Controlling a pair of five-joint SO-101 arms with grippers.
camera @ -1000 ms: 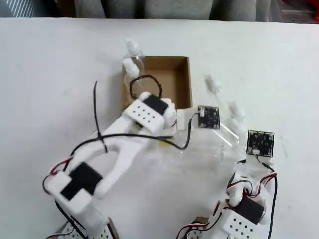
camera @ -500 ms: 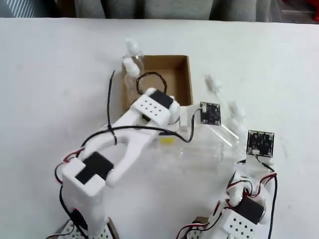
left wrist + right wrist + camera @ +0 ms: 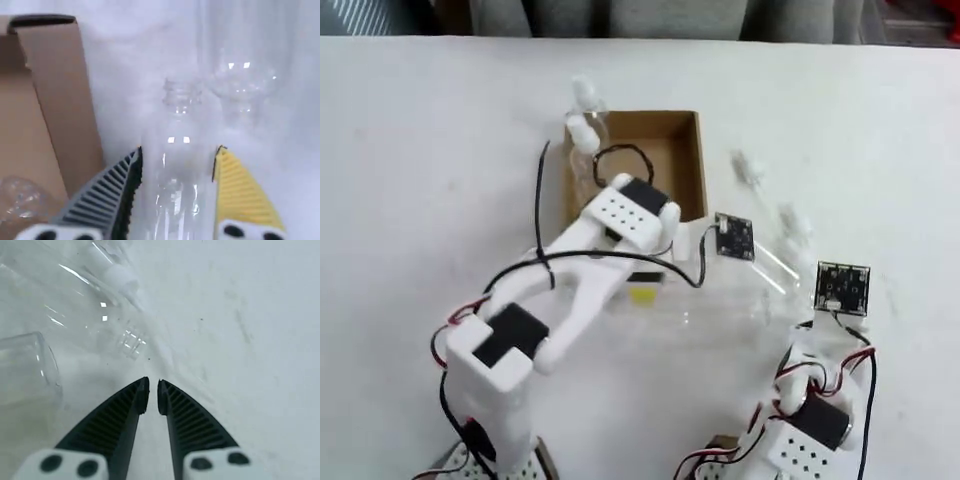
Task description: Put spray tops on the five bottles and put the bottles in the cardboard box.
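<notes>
Two capped bottles [image 3: 583,128] are shown at one corner of the cardboard box [image 3: 695,165]; whether they stand inside its wall cannot be told. Just outside the box wall nearest the arms, an uncapped bottle [image 3: 182,95] is held by the left gripper [image 3: 178,150]. The grey and yellow fingers are set against its opposite sides, and its open neck is left free. A second bare bottle [image 3: 240,87] lies just beyond it, farther from the box. The right gripper [image 3: 150,392] is well apart from the box, its fingers drawn to a narrow slit with nothing between them. Loose spray tops [image 3: 750,170] lie on the table [image 3: 420,120] beside the box, on the right arm's side.

The step in hand is judged to be the presenting of the held bottle for capping. It is best done with the bottle gripped on its body, only firmly enough to stop slipping, since thin clear plastic is likely to buckle. The neck should be kept steady and clear of the box wall. A spray top's dip tube should be threaded into the neck before the head is seated.

No brand, label or writing can be read on the bottles, tops or box.
</notes>
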